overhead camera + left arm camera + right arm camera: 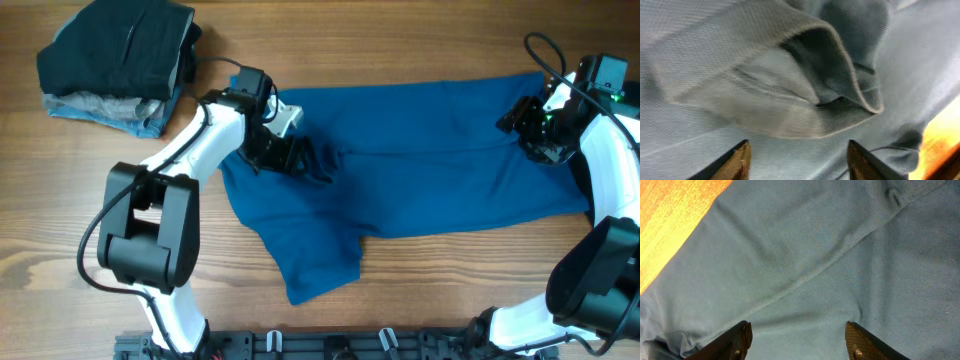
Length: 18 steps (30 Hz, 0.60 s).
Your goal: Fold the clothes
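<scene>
A wooden desk [420,290] carries a blue shirt [430,170] spread wide across its middle, by the look of it partway through being folded. Nearest the robot's base, one flap [315,255] of the shirt juts toward the front edge, not yet tucked in, which suggests the next fold belongs there. Beyond it the cloth lies as a long band, with a crease running along its length where one layer overlaps another. The left end effector [300,152] hovers over the band's left end, fingers spread with nothing between them. Its wrist camera shows a rumpled fold [840,90] with a hemmed edge lying loose just ahead, probably needing to be smoothed. The right end effector [528,125] sits over the right end, fingers likewise parted and empty above flat cloth, so the two arms bracket the shirt from either side. At the far left corner, well apart from the shirt, lies a stack of clothes [115,60], dark cloth on top of pale.
</scene>
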Tool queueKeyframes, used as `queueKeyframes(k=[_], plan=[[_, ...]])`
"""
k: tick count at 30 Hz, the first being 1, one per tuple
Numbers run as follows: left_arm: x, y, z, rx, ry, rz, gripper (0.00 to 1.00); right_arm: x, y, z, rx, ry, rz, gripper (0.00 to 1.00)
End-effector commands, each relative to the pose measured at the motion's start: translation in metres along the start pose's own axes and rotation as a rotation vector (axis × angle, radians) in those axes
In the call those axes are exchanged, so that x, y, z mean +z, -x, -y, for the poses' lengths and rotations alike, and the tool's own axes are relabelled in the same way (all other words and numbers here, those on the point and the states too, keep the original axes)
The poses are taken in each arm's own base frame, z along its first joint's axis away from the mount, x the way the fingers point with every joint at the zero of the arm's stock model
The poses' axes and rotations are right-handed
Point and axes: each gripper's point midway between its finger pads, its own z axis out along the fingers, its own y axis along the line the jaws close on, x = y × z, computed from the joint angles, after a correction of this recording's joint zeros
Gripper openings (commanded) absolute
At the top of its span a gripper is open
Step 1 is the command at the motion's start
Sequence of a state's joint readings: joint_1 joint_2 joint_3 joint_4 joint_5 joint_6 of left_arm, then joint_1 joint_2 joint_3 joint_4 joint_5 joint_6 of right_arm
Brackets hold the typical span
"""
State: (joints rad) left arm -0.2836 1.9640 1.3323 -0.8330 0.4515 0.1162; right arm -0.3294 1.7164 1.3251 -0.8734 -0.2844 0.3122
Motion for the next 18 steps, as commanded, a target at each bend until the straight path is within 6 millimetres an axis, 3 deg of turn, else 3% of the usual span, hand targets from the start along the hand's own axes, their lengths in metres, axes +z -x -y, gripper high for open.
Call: queueKeyframes(k=[1, 3, 7, 14, 18], plan=[[0.008, -0.007, 0.032, 0.011, -0.151, -0.029, 0.54, -0.002, 0.001, -0.002, 0.002, 0.014, 0.006, 0.65], [0.01, -0.009, 0.047, 0.035, -0.202, -0.038, 0.5, -0.002, 0.0, -0.002, 0.002, 0.013, 0.003, 0.65], [0.016, -0.013, 0.061, 0.081, -0.194, -0.059, 0.54, -0.002, 0.0, -0.002, 0.002, 0.013, 0.003, 0.65], [0.039, -0.025, 0.061, 0.232, 0.037, -0.11, 0.59, -0.002, 0.0, -0.002, 0.002, 0.013, 0.003, 0.65], [0.045, -0.019, 0.065, 0.287, 0.1, -0.084, 0.57, -0.002, 0.0, -0.002, 0.003, 0.013, 0.002, 0.65]])
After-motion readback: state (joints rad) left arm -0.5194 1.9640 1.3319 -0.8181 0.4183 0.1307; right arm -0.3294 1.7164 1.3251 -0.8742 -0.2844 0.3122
